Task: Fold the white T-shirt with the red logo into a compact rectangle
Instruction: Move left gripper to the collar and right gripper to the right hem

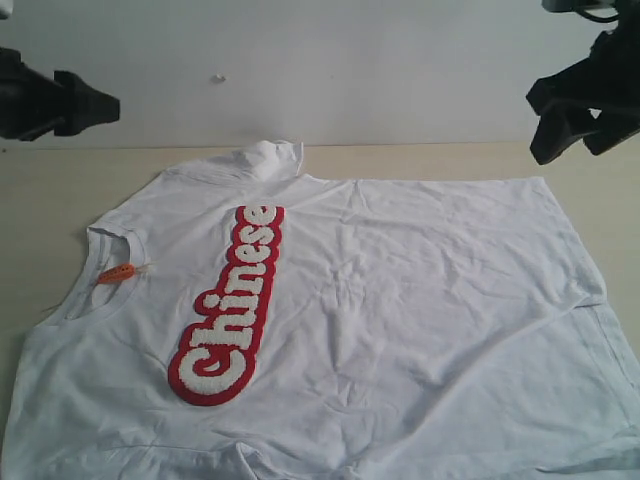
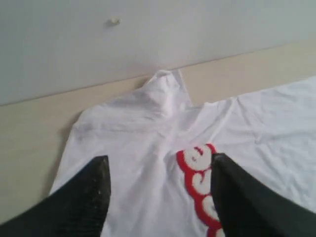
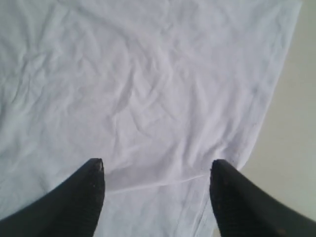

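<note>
Your left gripper (image 2: 159,159) and right gripper (image 3: 157,162) hang released; pinch the limp white T-shirt (image 1: 420,300) by its edges (it'll droop).

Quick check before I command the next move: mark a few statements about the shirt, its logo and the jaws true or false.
1. The white T-shirt lies spread out with its print facing up. True.
2. A fold covers the red logo. False: the whole word shows.
3. Both pairs of jaws stand open above the cloth and hold nothing. True.
4. The far sleeve lies flat. False: it is bunched into a small peak at the shirt's far edge.
5. The orange tag sits at the collar. True.
</note>
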Action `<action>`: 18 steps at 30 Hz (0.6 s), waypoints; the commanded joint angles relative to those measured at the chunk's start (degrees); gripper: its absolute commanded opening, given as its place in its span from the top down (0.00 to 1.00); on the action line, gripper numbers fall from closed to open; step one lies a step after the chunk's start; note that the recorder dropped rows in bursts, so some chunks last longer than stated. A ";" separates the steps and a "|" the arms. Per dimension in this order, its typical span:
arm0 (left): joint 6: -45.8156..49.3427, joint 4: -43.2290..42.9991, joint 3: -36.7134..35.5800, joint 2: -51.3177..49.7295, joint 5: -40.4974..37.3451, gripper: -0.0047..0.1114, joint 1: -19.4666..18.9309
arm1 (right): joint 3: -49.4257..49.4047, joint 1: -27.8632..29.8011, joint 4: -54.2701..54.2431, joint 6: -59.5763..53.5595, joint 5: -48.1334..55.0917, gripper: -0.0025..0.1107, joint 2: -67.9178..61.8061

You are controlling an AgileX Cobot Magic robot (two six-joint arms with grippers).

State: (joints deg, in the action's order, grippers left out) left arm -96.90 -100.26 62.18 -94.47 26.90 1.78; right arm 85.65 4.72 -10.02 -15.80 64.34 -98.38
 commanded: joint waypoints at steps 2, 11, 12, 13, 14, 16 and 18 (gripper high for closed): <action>-7.81 0.31 11.06 -6.80 22.92 0.46 -0.05 | 8.00 -0.08 -3.05 -4.21 4.37 0.44 -6.44; 13.05 0.31 18.97 -12.76 18.56 0.46 3.34 | 8.49 -0.08 -14.42 -24.19 2.84 0.44 -3.76; 16.17 0.31 18.41 -11.96 10.52 0.46 4.08 | 8.49 -0.08 -14.42 -25.32 2.47 0.44 -3.64; 17.76 0.31 17.95 -11.28 1.13 0.46 5.07 | 8.49 -0.08 -14.42 -26.24 2.01 0.44 -3.64; 19.09 0.31 17.65 -10.94 -7.22 0.46 6.00 | 8.49 -0.08 -14.32 -26.58 1.39 0.44 -3.64; 22.62 0.31 17.09 -10.96 -31.32 0.47 9.15 | 8.49 -0.08 -13.09 -26.54 -0.89 0.44 -3.64; 35.23 1.88 16.70 -12.19 -44.55 0.48 11.50 | 8.49 -0.08 -10.53 -26.02 -2.81 0.44 -3.64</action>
State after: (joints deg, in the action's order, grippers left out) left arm -74.60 -100.98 79.65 -105.92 4.26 10.66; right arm 93.83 4.72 -23.05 -41.23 64.70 -102.44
